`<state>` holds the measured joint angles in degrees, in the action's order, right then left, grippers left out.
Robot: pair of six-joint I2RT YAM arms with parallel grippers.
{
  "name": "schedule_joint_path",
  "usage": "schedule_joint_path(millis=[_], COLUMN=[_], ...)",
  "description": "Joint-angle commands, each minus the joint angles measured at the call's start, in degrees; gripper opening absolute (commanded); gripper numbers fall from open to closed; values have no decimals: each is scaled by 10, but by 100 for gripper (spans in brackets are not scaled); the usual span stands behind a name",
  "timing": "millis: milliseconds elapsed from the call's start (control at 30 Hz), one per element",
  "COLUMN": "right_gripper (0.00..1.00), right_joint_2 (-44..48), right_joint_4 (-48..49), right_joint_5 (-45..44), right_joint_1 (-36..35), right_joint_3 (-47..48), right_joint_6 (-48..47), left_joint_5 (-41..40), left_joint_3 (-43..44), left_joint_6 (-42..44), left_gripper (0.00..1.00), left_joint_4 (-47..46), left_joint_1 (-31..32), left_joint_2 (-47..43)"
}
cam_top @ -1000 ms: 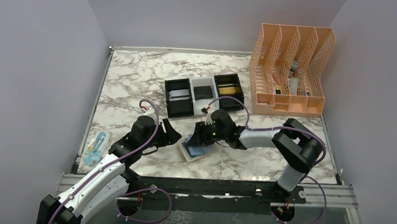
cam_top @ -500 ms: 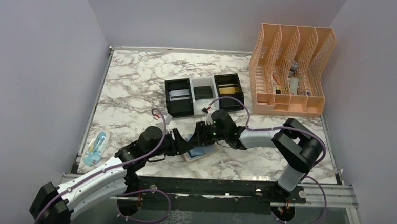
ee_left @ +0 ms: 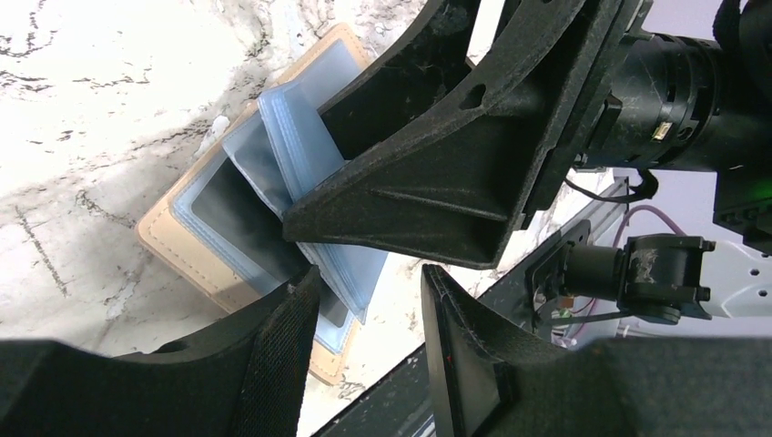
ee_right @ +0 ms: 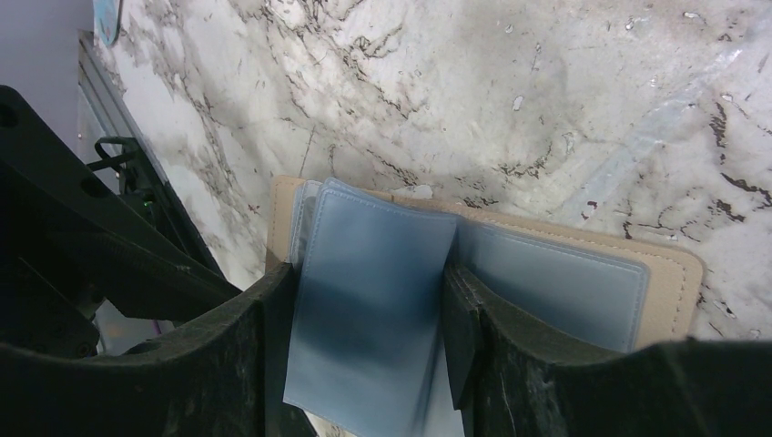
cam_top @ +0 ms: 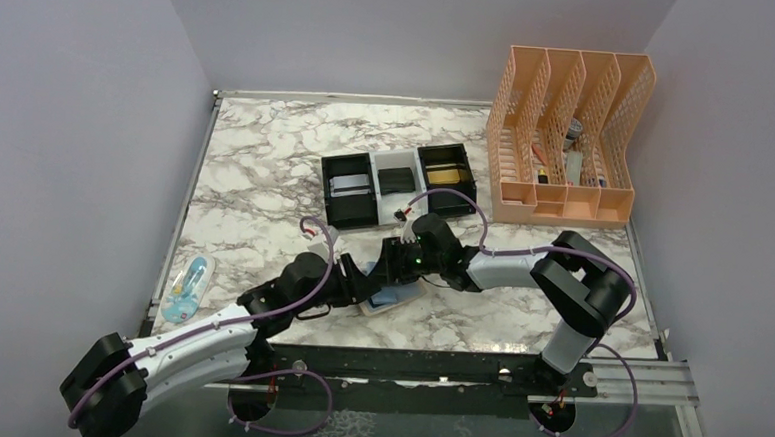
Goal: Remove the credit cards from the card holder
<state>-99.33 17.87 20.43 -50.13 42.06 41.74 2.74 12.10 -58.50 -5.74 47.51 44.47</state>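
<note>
Our right gripper [ee_right: 369, 305] clamps the holder's [ee_left: 177, 244] flap from 1 o'clock, and our left gripper [ee_left: 364, 339], half-open and empty at 9 o'clock, must next pinch any card left inside.

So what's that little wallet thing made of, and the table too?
The card holder has a tan cover that looks like leather or fake leather, because it is matte and not shiny. Its pockets look like soft clear plastic: bluish, see-through, and bending where one stands up. The table looks like marble, white with dark veins, though it could just be a printed top.
</note>
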Motion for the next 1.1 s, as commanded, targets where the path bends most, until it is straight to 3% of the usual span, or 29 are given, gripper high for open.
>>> schedule_joint_path(millis=[0, 667, 800, 1067], right_gripper=[48, 48, 49, 57], right_joint_2=[-10, -9, -5, 1], right_joint_4=[-21, -11, -11, -21], right_joint_5=[14, 26, 29, 30], right_joint_1=[0, 0, 0, 0], right_joint_3=[-7, -10, -10, -5], right_joint_6=[5, 12, 13, 7], left_joint_5=[-23, -27, -27, -22], left_joint_3=[-12, 0, -16, -25], left_joint_6=[-12, -9, -19, -11], left_gripper=[47, 47, 41, 28], left_joint_4=[-43, -41, -94, -104], left_joint_1=[6, 16, 17, 17], left_joint_2=[5, 63, 71, 75])
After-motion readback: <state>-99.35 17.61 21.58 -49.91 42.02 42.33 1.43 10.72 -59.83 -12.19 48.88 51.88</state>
